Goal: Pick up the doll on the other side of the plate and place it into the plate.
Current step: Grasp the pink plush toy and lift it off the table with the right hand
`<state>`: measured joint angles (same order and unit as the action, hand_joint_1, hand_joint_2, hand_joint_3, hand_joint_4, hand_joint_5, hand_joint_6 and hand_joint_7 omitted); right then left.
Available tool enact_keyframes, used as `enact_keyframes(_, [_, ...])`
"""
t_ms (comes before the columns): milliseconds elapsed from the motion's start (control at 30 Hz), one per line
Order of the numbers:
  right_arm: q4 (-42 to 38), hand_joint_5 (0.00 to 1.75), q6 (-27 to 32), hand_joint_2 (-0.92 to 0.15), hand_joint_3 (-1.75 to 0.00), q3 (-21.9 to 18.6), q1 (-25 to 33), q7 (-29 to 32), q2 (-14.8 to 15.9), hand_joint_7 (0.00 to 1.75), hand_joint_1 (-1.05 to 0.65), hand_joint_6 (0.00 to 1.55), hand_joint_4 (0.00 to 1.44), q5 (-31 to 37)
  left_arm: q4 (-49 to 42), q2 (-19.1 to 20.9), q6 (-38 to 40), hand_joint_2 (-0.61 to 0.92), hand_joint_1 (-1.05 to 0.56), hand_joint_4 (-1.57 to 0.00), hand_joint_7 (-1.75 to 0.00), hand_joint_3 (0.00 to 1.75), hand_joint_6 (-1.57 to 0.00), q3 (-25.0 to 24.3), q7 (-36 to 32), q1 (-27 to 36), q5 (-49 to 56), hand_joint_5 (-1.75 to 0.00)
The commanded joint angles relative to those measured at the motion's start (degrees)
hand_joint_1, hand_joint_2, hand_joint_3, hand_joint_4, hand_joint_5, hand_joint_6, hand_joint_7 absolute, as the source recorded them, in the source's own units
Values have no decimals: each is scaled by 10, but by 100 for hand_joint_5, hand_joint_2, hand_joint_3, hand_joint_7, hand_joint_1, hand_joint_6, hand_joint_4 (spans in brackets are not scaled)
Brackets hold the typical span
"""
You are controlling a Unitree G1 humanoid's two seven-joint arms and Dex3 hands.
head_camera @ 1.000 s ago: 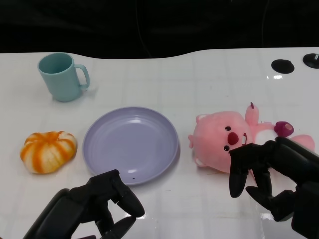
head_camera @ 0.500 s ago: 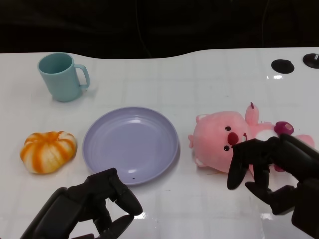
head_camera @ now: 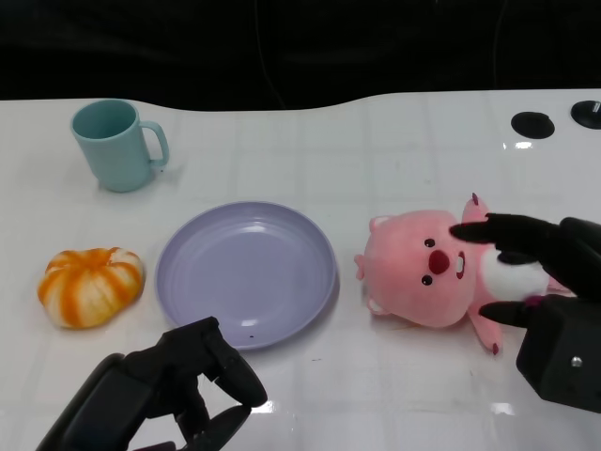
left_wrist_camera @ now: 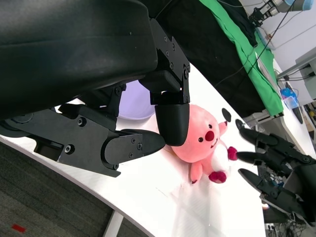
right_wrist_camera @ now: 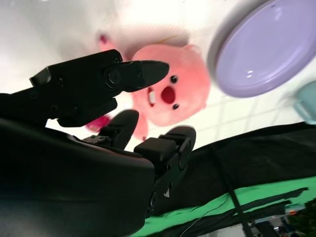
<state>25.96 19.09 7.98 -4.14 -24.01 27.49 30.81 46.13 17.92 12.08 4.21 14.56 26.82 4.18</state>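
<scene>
No writing shows on doll or plate.

The white table is brightly and evenly lit in the head view, with small glints of glare at the lower centre. Shadows are faint. The right wrist view is blurred and washed out at its upper left.

No readable text

No words, brand names, numbers or signs can be read in any of the three views. The mug, the plate and the doll carry no lettering (the doll shows only its face).
</scene>
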Motion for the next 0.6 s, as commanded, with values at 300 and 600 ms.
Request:
enact_keyframes(300, [21,55,68,-87,0,36,-24,-19,2,0,-64,20,0,156,2,6,3,92,-39,-65,-143,49,-54,-4,10,-2,1,-169])
enact_keyframes(600, [-38,52,152,-86,0,82,-65,-43,-49,1,-65,18,0,224,-7,6,2,92,-39,-65,-143,48,-54,3,9,-13,8,-168])
